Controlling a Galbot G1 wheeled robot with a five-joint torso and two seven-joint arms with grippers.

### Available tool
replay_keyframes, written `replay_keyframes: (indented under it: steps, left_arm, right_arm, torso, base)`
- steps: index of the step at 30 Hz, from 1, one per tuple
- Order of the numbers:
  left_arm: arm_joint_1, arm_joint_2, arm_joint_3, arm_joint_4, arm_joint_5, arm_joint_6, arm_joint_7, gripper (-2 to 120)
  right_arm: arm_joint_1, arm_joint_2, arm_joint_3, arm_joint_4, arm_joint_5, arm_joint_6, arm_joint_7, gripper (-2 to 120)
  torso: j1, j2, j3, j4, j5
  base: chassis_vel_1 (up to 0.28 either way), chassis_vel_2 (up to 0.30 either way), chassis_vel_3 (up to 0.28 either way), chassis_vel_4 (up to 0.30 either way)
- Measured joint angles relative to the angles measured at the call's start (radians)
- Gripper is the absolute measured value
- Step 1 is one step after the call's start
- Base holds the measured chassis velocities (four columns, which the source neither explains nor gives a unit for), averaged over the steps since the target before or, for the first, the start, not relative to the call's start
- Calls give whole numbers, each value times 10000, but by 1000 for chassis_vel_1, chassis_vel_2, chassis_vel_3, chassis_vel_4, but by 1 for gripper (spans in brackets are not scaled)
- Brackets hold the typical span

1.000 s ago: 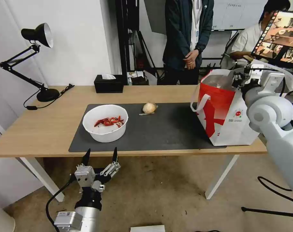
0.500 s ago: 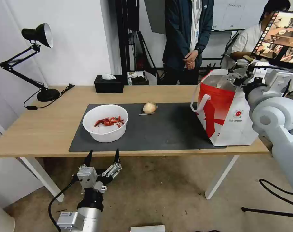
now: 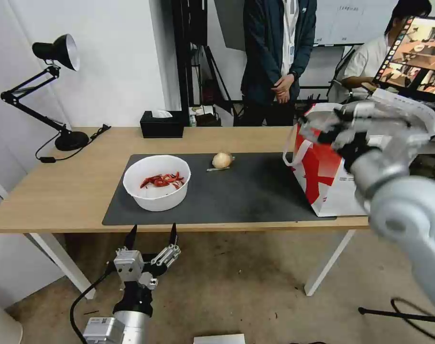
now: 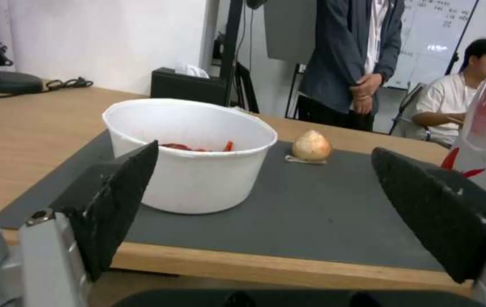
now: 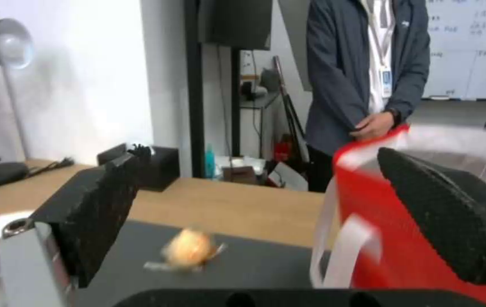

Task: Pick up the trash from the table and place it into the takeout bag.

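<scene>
On the dark mat (image 3: 246,191) of the table (image 3: 69,196) stands the trash: a white bowl (image 3: 156,181) of red scraps and, farther back, a beige wrapped ball (image 3: 222,160). The red-and-white takeout bag (image 3: 322,177) stands at the mat's right end. My right gripper (image 3: 322,124) hangs open and empty at the bag's upper left rim. Its wrist view looks past the open gripper (image 5: 257,162) to the ball (image 5: 191,251) and the bag (image 5: 391,238). In front of the table's front edge my left gripper (image 3: 152,231) is open and empty, facing the bowl (image 4: 189,149).
A black tissue box (image 3: 161,124) sits at the table's far edge. A black desk lamp (image 3: 59,95) stands at the far left corner with its cord trailing on the wood. A monitor (image 3: 413,57) rises behind the bag.
My right arm has swung left from over the bag, bringing its gripper to the bag's upper left rim. The left gripper has stayed in front of the table edge.
</scene>
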State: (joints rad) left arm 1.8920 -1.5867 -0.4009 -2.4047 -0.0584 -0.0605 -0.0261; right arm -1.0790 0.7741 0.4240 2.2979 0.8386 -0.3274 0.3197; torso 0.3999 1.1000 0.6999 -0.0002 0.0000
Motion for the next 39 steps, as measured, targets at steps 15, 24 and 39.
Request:
replay_keyframes:
  steps: [15,24,39]
  left_arm:
    - [53,-8,132,48,121,-44,-4,100]
    - [53,-42,291,117,177,-76,-4,100]
    - [70,-56,309,115,210,-83,-5,100]
  right_arm:
    - [-6327,3010,2390,489,-3562,2929,-2796,100]
    - [-7392,3718,2963,344,-3862,3848,-3340,100]
    - [-7276,3819,2923,260,-3835,3856,-3270,100]
  torso:
    - [-1,1,-1,0,-1]
    - [0,0,0,2,-1]
    - [1,0,0,2,0]
  base:
    - [0,0,0,0]
    - [0,0,0,0]
    - [0,0,0,0]
